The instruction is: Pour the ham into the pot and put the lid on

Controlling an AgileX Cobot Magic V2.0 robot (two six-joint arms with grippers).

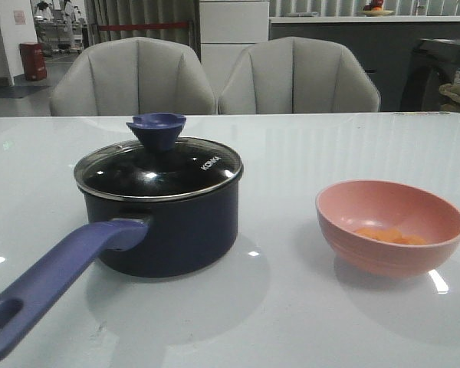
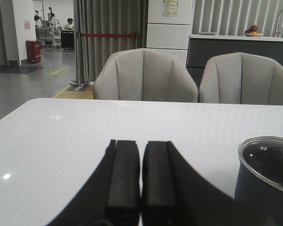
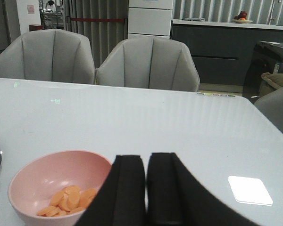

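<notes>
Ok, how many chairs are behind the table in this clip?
2. One chair stands behind the table past the pot; the other chair is beside it toward the robot's right. More could sit outside the views.

Dark navy metal pot (image 1: pixel 169 230) with purple-blue handle, clear glass lid (image 1: pixel 159 167) lettered white, purple-blue knob; flat orange ham pieces (image 3: pixel 68 200) in a plain pink round bowl (image 1: pixel 391 226); glossy white table (image 1: pixel 291 161); matte black gripper pads (image 2: pixel 124 181)
</notes>
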